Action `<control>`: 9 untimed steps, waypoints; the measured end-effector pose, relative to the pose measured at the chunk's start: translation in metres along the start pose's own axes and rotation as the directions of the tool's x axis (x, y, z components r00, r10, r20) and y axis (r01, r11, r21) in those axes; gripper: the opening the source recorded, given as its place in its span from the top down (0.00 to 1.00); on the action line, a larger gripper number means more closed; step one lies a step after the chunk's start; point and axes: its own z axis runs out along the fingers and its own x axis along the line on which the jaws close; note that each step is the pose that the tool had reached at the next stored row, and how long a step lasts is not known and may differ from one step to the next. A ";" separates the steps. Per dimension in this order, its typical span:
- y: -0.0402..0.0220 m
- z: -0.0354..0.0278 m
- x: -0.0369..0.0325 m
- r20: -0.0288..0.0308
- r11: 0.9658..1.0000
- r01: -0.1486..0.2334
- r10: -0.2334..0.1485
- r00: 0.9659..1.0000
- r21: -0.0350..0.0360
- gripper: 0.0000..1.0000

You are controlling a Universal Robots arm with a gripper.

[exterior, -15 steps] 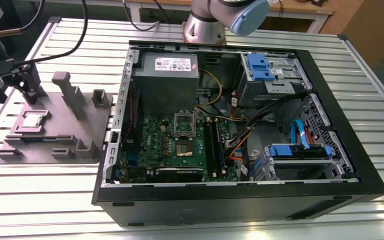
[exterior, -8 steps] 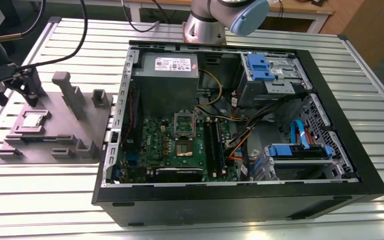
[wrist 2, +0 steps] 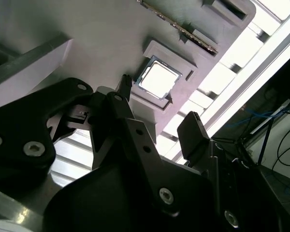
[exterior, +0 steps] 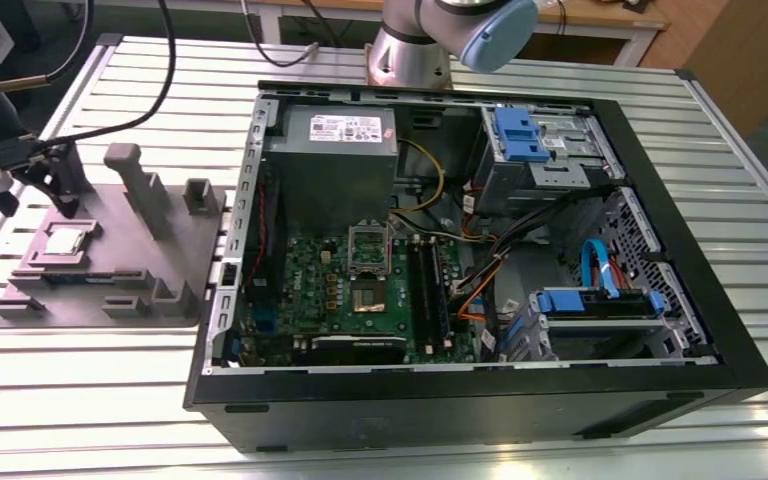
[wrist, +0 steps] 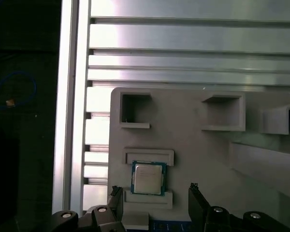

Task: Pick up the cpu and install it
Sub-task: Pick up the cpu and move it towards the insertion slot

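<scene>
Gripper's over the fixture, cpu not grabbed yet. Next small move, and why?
Probably lower straight down. In the first wrist view the open gripper has a finger either side of the cpu, which lies flat in its recess on the grey fixture, untouched; the gripper looks to be above it.

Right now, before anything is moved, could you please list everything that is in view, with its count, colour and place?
cpu: one, silvery-grey, seated in a recess of the holder.
holder: one, grey, on the table at the exterior view's left.
computer case: one, black, open, mid-table.
motherboard: one, green, inside the case.
power supply box: one, grey, inside the case.
drive brackets: two, blue, inside the case, toward the exterior view's right.
table: one, silver slats.
arm: one, grey with blue cap, behind the case.
gripper: one, black, open, over the cpu.
</scene>
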 end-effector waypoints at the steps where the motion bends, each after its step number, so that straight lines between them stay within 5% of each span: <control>1: -0.0001 0.0019 0.0004 0.000 1.000 0.000 0.000 1.000 0.000 0.35; 9: -0.0007 0.0155 0.0021 0.001 1.000 -0.009 0.009 1.000 0.000 0.35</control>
